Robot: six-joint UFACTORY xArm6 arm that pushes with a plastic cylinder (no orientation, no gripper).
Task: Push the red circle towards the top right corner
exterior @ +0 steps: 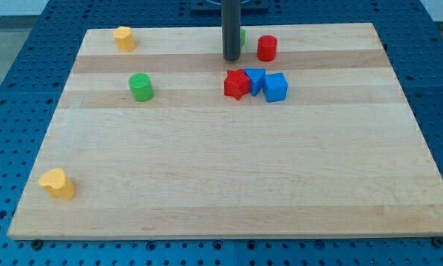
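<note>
The red circle is a short red cylinder near the top of the wooden board, right of centre. My tip is the lower end of the dark rod, just left of the red circle with a small gap between them. A green block is mostly hidden behind the rod. Below my tip sit a red star-like block, a blue block and a blue cube, close together.
A green cylinder stands at the left of centre. A yellow block sits near the top left corner. A yellow heart-like block sits near the bottom left corner. Blue pegboard surrounds the board.
</note>
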